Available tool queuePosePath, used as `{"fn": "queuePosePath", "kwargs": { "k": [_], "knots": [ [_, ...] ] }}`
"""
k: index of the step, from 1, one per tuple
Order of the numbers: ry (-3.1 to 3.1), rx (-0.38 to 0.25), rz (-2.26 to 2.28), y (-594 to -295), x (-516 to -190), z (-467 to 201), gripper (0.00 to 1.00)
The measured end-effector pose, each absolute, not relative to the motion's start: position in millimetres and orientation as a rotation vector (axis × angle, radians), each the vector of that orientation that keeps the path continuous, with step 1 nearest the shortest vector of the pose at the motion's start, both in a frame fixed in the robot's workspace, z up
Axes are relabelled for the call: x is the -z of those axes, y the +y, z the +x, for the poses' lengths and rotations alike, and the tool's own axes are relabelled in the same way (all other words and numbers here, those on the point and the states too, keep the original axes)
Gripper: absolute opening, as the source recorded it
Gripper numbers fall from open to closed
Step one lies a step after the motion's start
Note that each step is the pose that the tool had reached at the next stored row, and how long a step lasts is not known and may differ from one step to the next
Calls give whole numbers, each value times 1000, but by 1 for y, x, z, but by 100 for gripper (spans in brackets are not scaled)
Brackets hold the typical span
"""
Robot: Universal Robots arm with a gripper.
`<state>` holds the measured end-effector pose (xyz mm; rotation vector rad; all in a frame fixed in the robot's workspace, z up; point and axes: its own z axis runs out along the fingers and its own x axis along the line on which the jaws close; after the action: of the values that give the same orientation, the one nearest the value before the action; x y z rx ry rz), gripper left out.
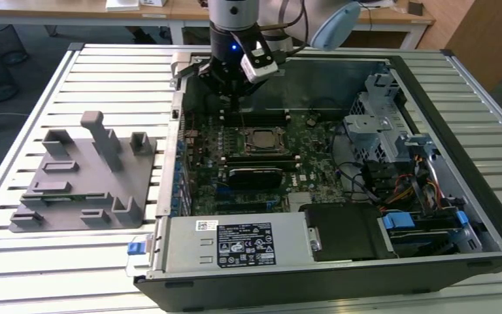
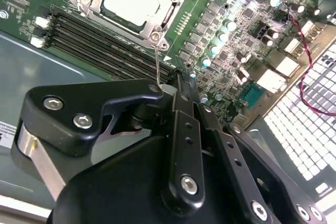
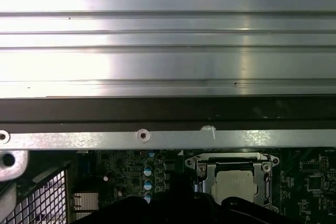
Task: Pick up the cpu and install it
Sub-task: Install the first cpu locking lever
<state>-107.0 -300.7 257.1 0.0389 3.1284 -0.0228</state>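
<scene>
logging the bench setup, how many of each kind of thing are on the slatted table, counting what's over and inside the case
computer case: 1
grey holder block: 1
cpu: 1, lying in the socket
socket: 1
end effector: 1, over the open case
total: 5
</scene>
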Motion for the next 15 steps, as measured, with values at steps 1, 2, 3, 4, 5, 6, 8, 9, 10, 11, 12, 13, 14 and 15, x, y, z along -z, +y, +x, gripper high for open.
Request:
{"fn": "queuePosePath", "kwargs": {
  "k": [1, 2, 3, 4, 5, 6, 8, 9, 10, 11, 12, 13, 14, 15],
  "knots": [
    [3128, 23, 39, -301, -257, -106, 12],
    [3128, 23, 39, -301, -257, -105, 12],
    [3128, 24, 39, -301, -257, -104, 12],
    [3128, 24, 39, -301, -257, -103, 12],
    [3129, 24, 39, -301, -257, -101, 12],
    [3129, 24, 39, -301, -257, -99, 12],
    [3130, 24, 39, -301, -257, -94, 12],
    [3130, 24, 39, -301, -257, -92, 12],
    [3130, 24, 39, -301, -257, -90, 12],
    [3131, 24, 39, -301, -257, -88, 12],
    [3131, 24, 39, -301, -257, -86, 12],
    [3131, 24, 39, -301, -257, -84, 12],
    [3132, 23, 39, -301, -257, -83, 12],
    [3132, 19, 39, -301, -257, -82, 12]
  ]
}}
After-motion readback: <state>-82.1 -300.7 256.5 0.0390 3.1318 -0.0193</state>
